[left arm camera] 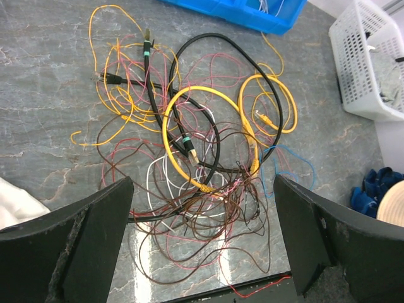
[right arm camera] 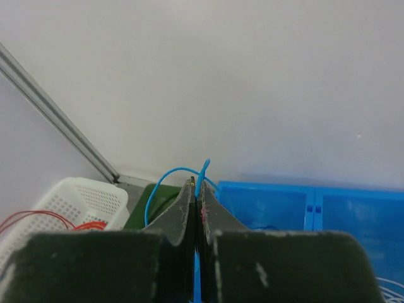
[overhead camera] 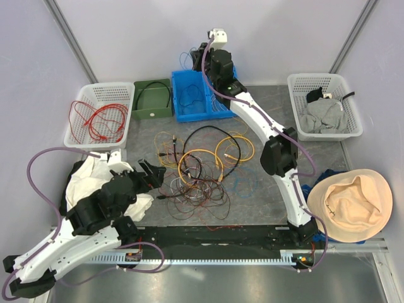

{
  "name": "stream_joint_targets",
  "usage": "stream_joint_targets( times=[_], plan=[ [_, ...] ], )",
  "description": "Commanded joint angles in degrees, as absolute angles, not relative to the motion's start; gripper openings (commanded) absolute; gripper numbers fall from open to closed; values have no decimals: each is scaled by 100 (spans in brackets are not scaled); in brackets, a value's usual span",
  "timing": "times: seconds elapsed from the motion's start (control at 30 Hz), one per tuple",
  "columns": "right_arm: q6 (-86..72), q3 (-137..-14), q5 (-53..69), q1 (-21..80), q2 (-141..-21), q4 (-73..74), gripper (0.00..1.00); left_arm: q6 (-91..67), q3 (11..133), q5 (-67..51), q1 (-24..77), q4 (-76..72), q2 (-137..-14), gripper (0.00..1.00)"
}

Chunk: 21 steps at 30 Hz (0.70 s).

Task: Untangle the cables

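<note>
The cables [overhead camera: 199, 167] lie in a knotted heap mid-table: yellow loops, two black cables, and fine red, brown, white and blue strands. My left gripper [overhead camera: 151, 173] stands open just left of the heap. In the left wrist view the heap [left arm camera: 196, 145] spreads ahead of the left gripper [left arm camera: 202, 183], and nothing sits between its wide-apart fingers [left arm camera: 95, 233]. My right gripper [overhead camera: 203, 52] is raised at the back over the blue bin [overhead camera: 196, 95]. In the right wrist view the right gripper [right arm camera: 197, 184] is shut on a thin blue wire [right arm camera: 165, 173] that loops out to the left.
A white basket [overhead camera: 120, 88] at the left holds red wires. The green bin [overhead camera: 153, 113] holds a black cable. Another white basket [overhead camera: 297, 85] at the right holds grey cloth. A tan hat [overhead camera: 352, 205] lies front right. White cloth [overhead camera: 88, 180] lies under my left arm.
</note>
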<state>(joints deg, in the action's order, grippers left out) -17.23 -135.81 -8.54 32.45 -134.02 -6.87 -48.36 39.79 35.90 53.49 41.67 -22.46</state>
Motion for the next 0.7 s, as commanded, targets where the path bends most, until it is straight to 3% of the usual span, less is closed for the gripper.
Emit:
stream_joint_targets(
  times=[0.0,0.3,0.37,0.4,0.43,0.57,0.67],
  plan=[
    [-1934,-13676,-668,3182,-13869,-914,0,-4799,4061,3761,5370,3964,-2417,100],
    [-2056,-13728,-685,3111,-14343,-941,2,-4579,4148,4025,5361,3920,-2470,100],
    [-2074,-13737,-756,3094,-14422,-809,31,-4466,4236,4104,5370,3920,-2513,100],
    [-2092,-13720,-799,3094,-14414,-756,57,-4421,4280,4192,5370,3920,-2531,100],
    [-2100,-13676,-843,3094,-14388,-730,67,-4369,4359,4245,5370,3920,-2592,100],
    [-2083,-12879,-1177,3129,-13791,-984,94,-4044,4587,4464,5370,3911,-2715,100],
    [-1952,-12220,-1484,3208,-13150,-1160,98,-3903,4746,4605,5370,3894,-2760,100]
  ],
)
